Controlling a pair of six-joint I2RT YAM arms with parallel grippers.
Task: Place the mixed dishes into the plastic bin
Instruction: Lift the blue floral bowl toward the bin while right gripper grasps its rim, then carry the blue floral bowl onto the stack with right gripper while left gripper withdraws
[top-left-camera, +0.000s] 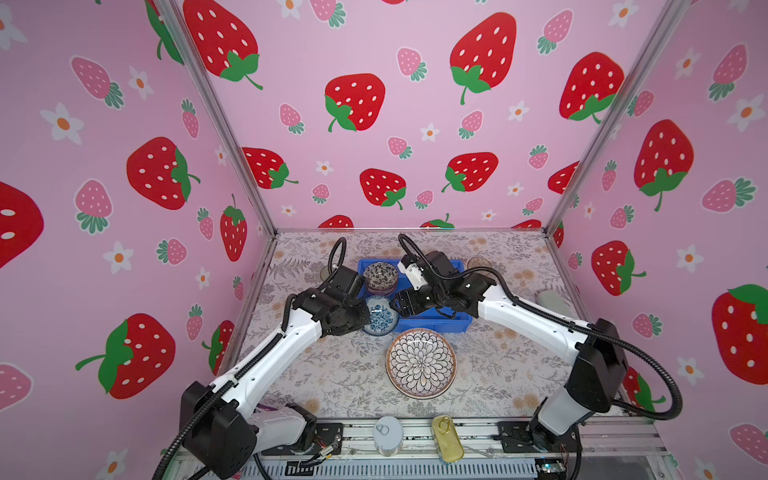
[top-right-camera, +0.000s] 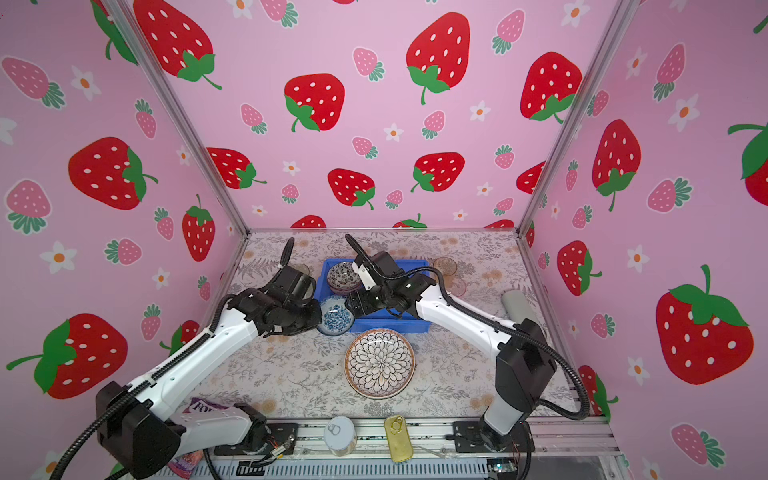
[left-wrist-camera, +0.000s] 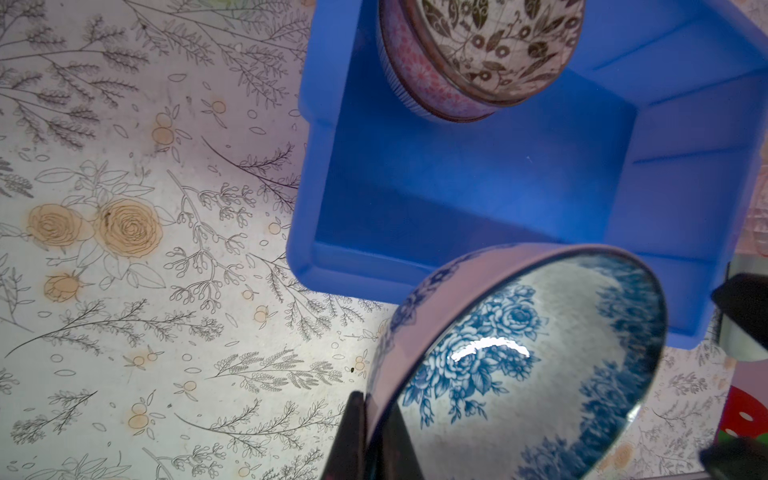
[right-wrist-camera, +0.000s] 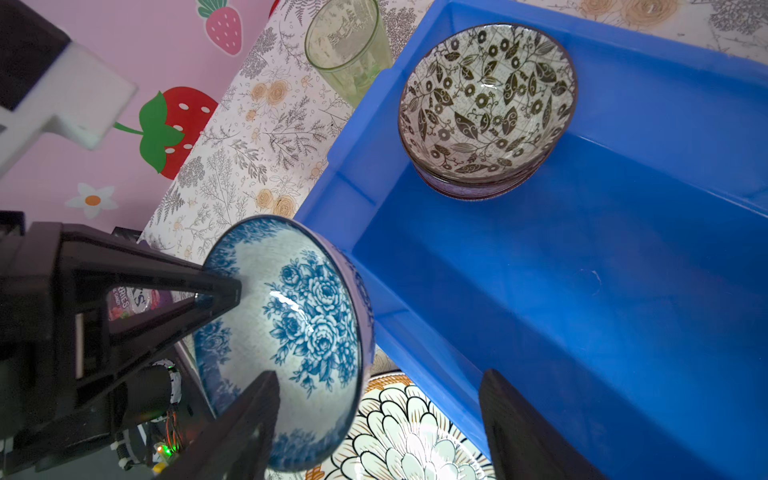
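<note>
A blue-floral bowl (top-left-camera: 380, 319) is held tilted, clamped at its rim by the left gripper (left-wrist-camera: 376, 432), at the near corner of the blue bin (top-left-camera: 440, 326). Ahead of the right gripper (right-wrist-camera: 380, 419), a black-floral bowl (top-left-camera: 380, 272) is nested in a purple bowl (left-wrist-camera: 415, 79) inside the bin. A petal-patterned plate (top-left-camera: 422, 362) lies flat nearby, outside the bin.

Silver round tin (top-left-camera: 387, 435), gold oval tin (top-left-camera: 447, 439), purple candy bag (top-right-camera: 204, 406), floral tablecloth (top-left-camera: 332, 374)

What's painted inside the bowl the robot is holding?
Blue roses on a pale, speckled inside. The bowl shows best in the right wrist view.
</note>
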